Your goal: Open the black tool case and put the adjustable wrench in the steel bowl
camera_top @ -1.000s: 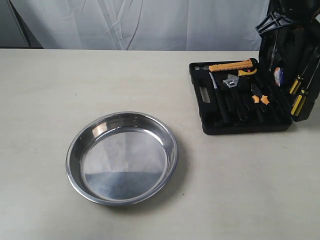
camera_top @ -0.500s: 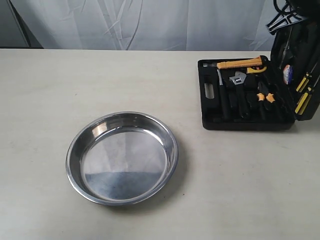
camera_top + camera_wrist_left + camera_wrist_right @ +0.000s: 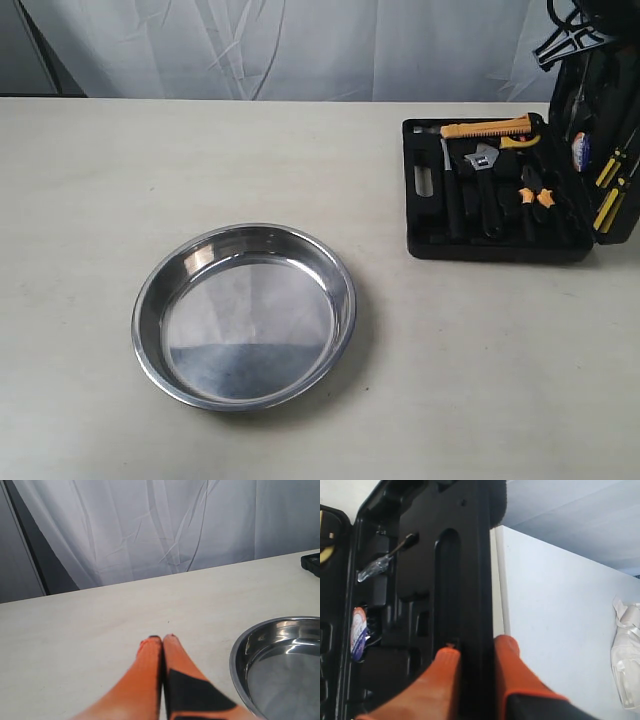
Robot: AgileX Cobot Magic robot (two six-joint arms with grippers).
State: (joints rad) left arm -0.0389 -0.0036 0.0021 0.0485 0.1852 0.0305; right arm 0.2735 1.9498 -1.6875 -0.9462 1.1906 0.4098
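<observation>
The black tool case [image 3: 430,215] lies open at the right of the table, its lid [image 3: 600,130] raised at the far right. My right gripper [image 3: 476,652] is shut on the lid's edge [image 3: 475,580], one orange finger on each side. The adjustable wrench [image 3: 483,170], silver-headed with a black handle, rests in a slot of the case's base. The steel bowl [image 3: 244,315] sits to the left of the case, nothing in it. My left gripper [image 3: 162,638] hovers shut over bare table beside the bowl's rim [image 3: 237,650].
Orange-handled pliers [image 3: 530,195] and a long orange-handled tool [image 3: 487,128] lie in the case beside the wrench. Yellow-handled screwdrivers [image 3: 608,190] sit in the lid. A white curtain [image 3: 300,45] hangs behind the table. A crumpled white object [image 3: 626,655] shows beyond the table.
The case has slid to the right across the table with its lid raised, the lid swinging a little further back. The bowl has not moved.
</observation>
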